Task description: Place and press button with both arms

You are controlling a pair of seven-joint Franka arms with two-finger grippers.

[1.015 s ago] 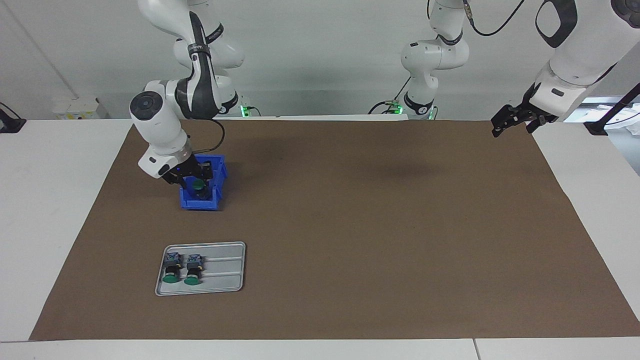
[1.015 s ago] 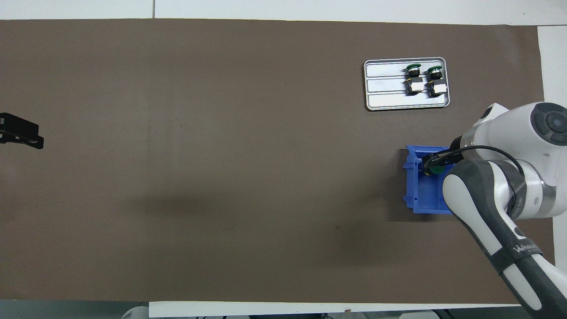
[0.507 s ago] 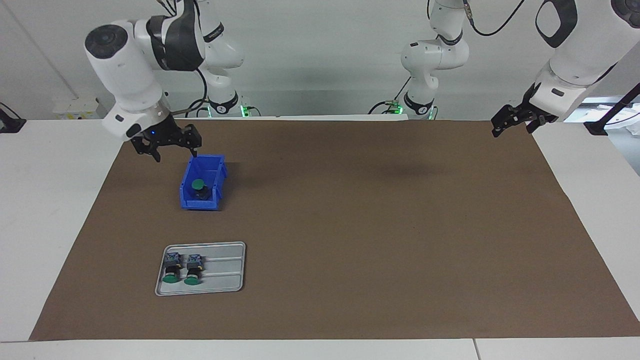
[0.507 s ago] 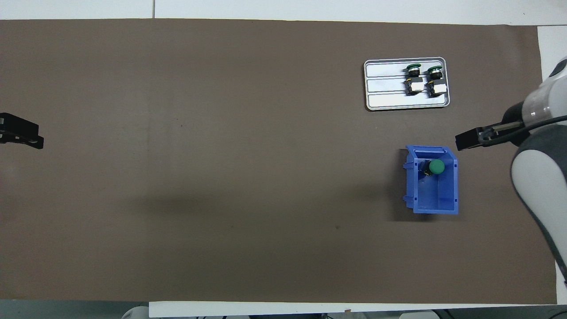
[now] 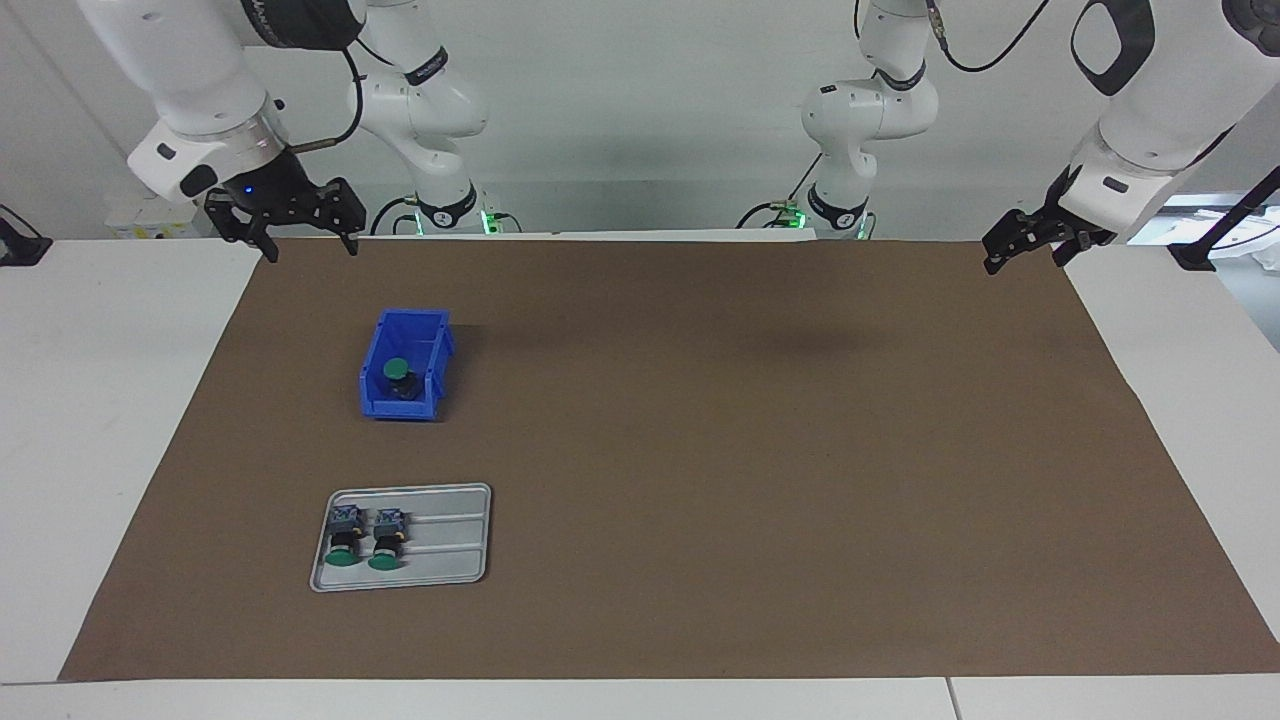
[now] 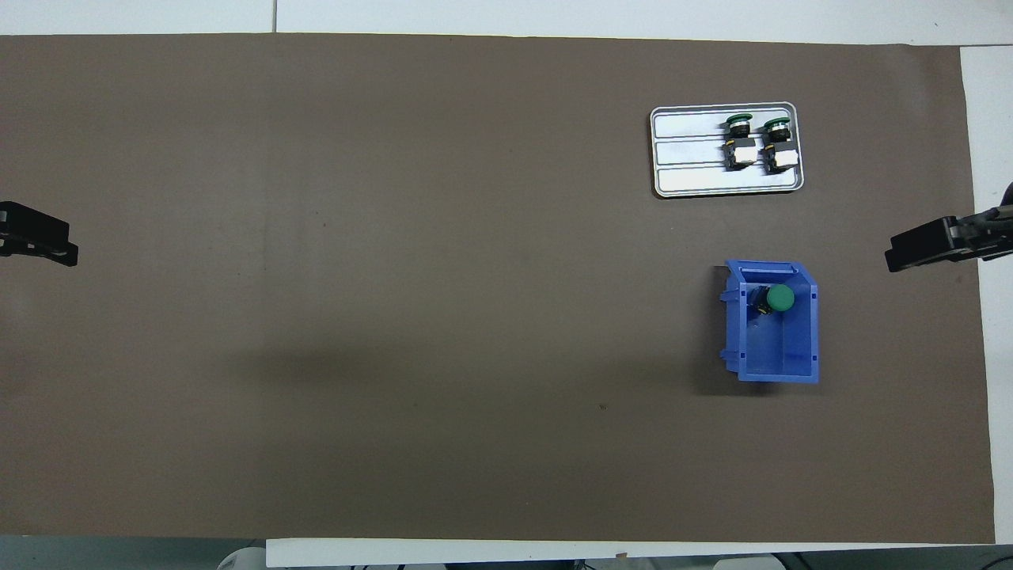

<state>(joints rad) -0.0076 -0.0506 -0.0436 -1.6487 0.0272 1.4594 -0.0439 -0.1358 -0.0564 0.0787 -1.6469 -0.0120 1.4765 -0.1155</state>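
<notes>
Now sitting loose, cap-up, in blue bin point(image 5: 405, 378): button point(image 5: 397, 371), risking tipping if pressed off-centre; right gripper point(image 5: 296, 218) and left gripper point(image 5: 1030, 243) hanging apart-fingered, empty.

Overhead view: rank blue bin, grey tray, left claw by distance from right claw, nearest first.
From the right claw:
1. Blue bin, button inside, nearer the robots than the tray.
2. Grey tray, two buttons on it.
3. Left claw, at the left arm's end.
</notes>
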